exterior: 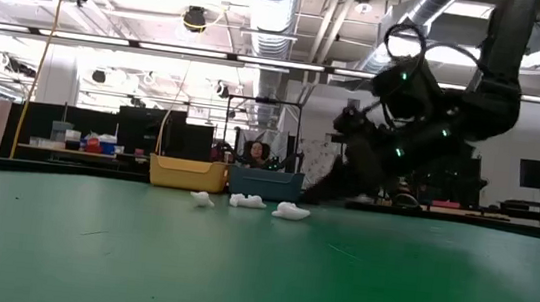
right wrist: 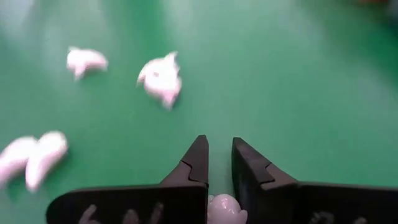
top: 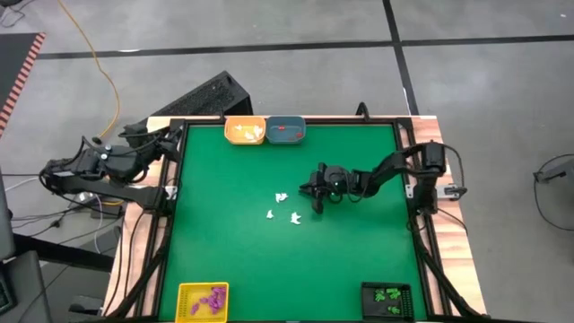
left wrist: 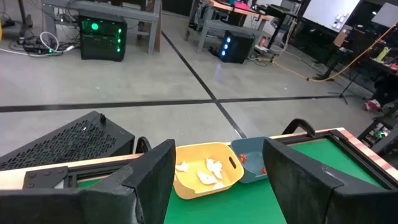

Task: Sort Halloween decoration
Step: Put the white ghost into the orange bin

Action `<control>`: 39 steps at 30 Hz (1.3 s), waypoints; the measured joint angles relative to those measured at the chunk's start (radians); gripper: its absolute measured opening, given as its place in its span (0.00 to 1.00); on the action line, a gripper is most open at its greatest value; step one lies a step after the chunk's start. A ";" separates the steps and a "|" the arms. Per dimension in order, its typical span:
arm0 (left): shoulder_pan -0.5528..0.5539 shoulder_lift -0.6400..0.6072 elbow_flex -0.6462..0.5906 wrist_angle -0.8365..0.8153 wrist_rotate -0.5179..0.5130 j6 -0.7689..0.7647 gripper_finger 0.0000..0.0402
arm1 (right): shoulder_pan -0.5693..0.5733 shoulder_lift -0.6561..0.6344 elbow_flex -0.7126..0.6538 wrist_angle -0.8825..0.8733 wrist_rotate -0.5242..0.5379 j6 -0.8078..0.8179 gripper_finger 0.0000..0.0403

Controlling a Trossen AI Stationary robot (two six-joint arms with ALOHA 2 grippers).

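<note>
right gripper (right wrist: 219, 163): clenched on a white toy (right wrist: 225, 210) | other white toys (top: 282, 208): mid-table | feel: light, hard, slippery, pinch the middle | left gripper (left wrist: 217, 168): open, waits by orange tray (left wrist: 227, 176)

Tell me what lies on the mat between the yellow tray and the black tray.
In the high view, only bare green mat lies between the yellow tray and the black tray along the near edge; the loose white trinkets sit farther up.

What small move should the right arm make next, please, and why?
Probably lift straight up. The right gripper is low over the green table, its fingers nearly together with a white trinket between them, and the orange tray already holds white pieces.
</note>
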 joint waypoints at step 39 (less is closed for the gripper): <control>0.000 -0.001 0.000 0.000 0.005 0.008 0.58 | -0.146 0.451 1.229 -0.549 -0.003 -0.164 0.11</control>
